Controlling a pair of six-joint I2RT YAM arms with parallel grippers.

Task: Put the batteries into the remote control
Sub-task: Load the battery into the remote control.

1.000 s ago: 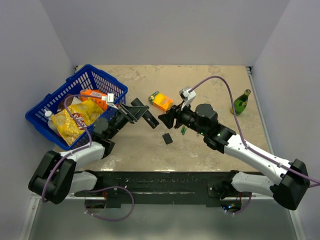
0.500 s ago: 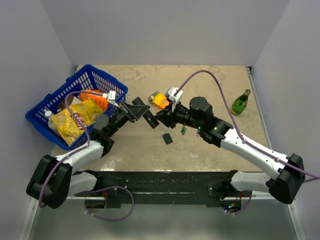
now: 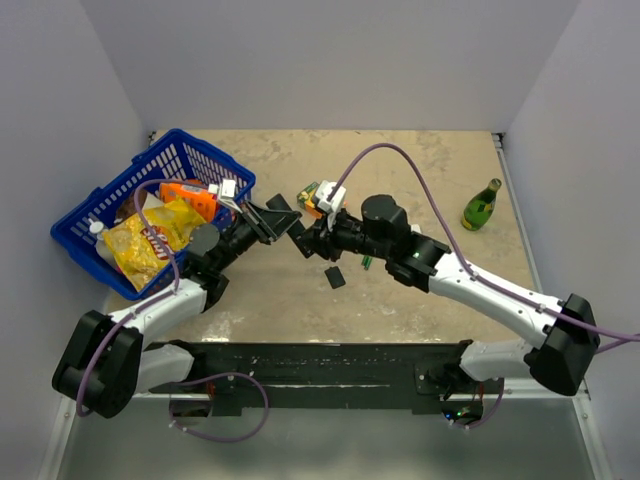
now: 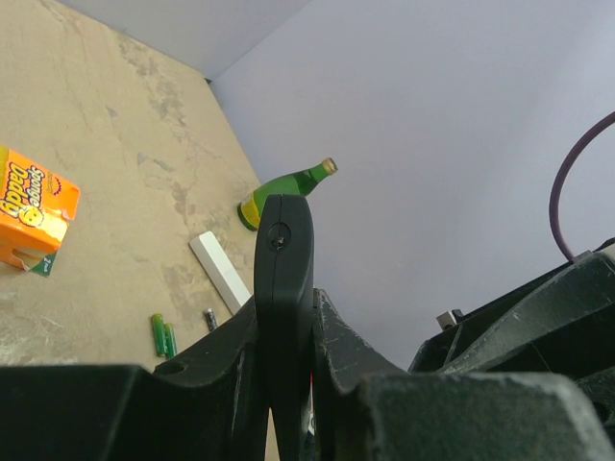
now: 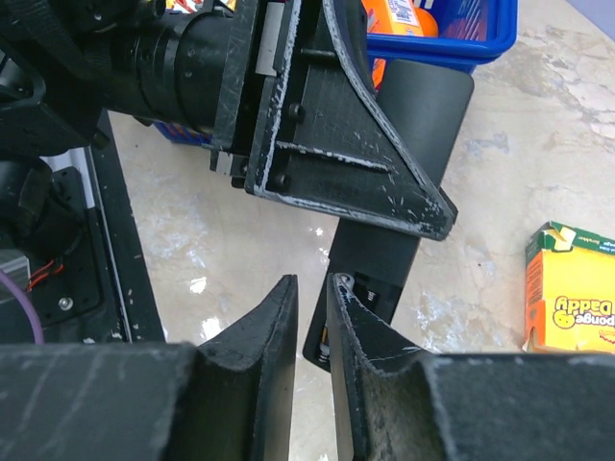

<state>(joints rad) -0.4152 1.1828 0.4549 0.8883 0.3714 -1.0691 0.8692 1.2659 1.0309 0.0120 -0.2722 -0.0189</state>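
My left gripper (image 3: pixel 272 222) is shut on the remote control (image 3: pixel 297 234), a slim black bar held above the table and clamped edge-on between the jaws (image 4: pixel 286 303). In the right wrist view the remote control (image 5: pixel 423 115) shows its open compartment with spring contacts facing my right gripper (image 5: pixel 312 280). That gripper's jaws stand a narrow slit apart with nothing between them, right beside the remote's lower end (image 3: pixel 312 241). The green batteries (image 3: pixel 367 262) lie side by side on the table (image 4: pixel 161 336). The small black cover (image 3: pixel 335 277) lies flat nearby.
A blue basket (image 3: pixel 105 205) with snack packs stands at the left. An orange box (image 4: pixel 29 216) sits behind the grippers. A green bottle (image 3: pixel 482 204) stands at the right, a white bar (image 4: pixel 221 272) lies near the batteries.
My right arm has swung left from beside the batteries to the held remote, and its jaws have narrowed. The left gripper keeps its hold on the remote, nearly still.
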